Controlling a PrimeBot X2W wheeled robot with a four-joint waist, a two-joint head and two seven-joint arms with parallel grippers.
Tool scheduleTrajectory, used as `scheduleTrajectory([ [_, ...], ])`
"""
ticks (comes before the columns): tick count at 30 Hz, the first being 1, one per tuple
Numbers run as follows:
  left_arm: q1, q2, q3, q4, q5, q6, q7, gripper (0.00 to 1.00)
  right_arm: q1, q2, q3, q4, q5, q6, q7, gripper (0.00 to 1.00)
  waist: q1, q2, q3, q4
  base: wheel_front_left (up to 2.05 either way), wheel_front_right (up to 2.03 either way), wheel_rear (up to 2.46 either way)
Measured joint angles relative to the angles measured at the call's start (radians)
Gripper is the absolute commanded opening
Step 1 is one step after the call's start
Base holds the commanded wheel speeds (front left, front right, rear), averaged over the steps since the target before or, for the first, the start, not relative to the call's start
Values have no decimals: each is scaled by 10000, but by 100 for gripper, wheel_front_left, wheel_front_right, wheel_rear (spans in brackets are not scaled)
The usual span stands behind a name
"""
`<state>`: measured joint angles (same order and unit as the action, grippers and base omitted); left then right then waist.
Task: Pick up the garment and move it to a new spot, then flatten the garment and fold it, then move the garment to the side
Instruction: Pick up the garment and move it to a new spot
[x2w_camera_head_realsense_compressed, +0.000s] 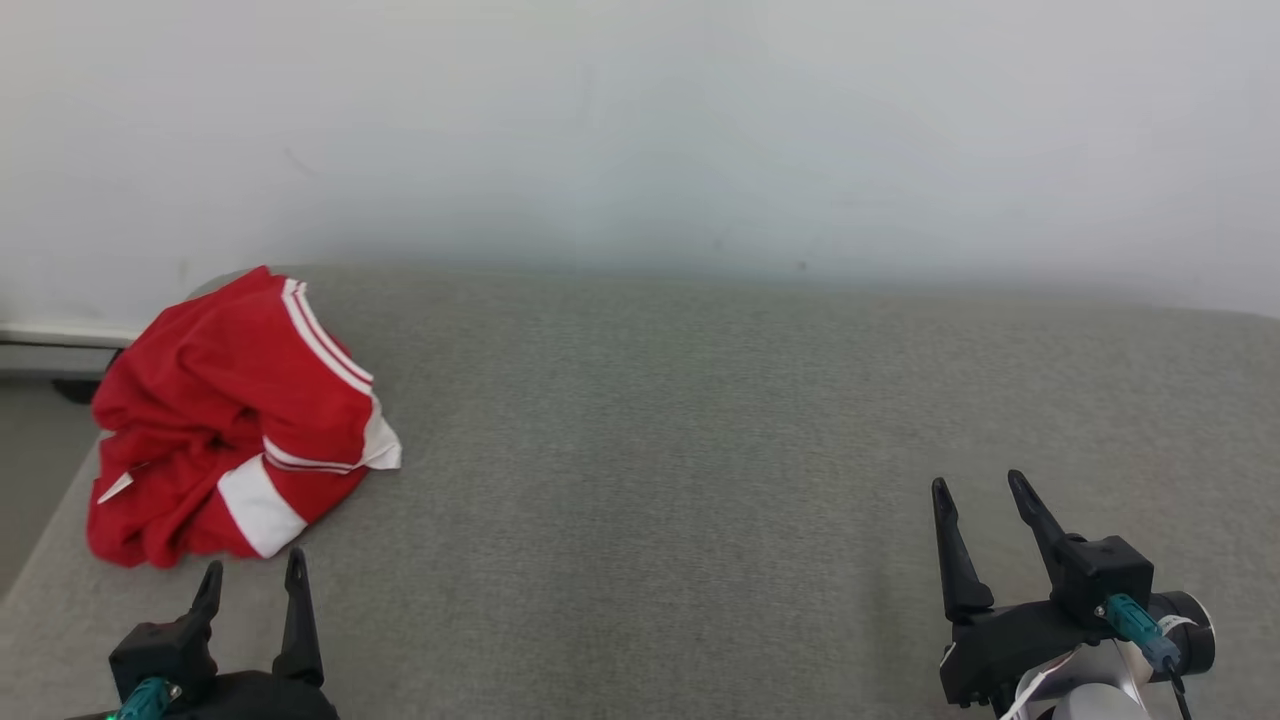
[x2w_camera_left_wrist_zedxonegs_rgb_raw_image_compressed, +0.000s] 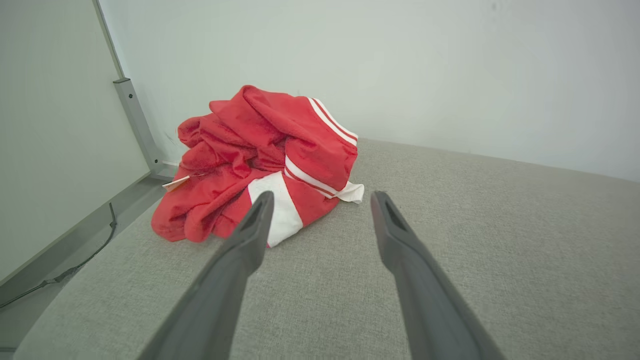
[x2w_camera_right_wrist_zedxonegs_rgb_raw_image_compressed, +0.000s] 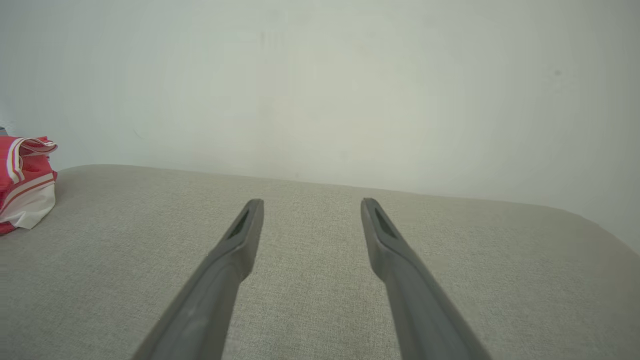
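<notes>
Nothing of the task looks done yet: the red garment (x2w_camera_head_realsense_compressed: 230, 420) with white stripes lies crumpled in a heap at the left end of the grey fabric surface (x2w_camera_head_realsense_compressed: 700, 450), neither lifted, flattened nor folded. Just on the near side of the garment, the left tool (x2w_camera_head_realsense_compressed: 253, 562) stands wide and empty, aimed at it. Well to the garment's right, the right tool (x2w_camera_head_realsense_compressed: 977, 481) is spread wide too, holding nothing. Pick-up, flattening, folding and moving aside all remain.
</notes>
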<state>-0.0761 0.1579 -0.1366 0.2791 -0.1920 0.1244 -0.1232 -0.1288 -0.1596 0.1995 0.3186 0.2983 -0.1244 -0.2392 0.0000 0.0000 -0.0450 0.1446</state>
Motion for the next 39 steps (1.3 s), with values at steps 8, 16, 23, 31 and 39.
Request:
scheduleTrajectory([
  [8, -56, 8, 25, -25, 146, 0, 270, 100, -4, 113, 196, 77, 33, 13, 13, 100, 0, 0, -38, 962, 0, 0, 0],
  [16, -79, 176, 31, -136, 529, 0, 497, 100, -8, 125, 215, 136, 33, 13, 15, 100, 0, 0, -101, 1876, 0, 0, 0],
  [23, -76, 305, -56, -278, 614, 0, 779, 100, -5, 201, 259, 297, 35, 13, 21, 100, 2, 0, -185, 2729, 0, 0, 0],
  [31, 309, 418, 314, -514, 610, 0, 940, 100, -146, 405, 566, 403, 35, 102, 157, 100, 1, 0, -253, 3343, 0, 0, 0],
  [39, 296, 297, 297, -719, 403, -19, 1064, 100, -242, 380, 575, 539, 35, 148, 194, 100, 1, 0, -231, 3380, 0, 0, 0],
])
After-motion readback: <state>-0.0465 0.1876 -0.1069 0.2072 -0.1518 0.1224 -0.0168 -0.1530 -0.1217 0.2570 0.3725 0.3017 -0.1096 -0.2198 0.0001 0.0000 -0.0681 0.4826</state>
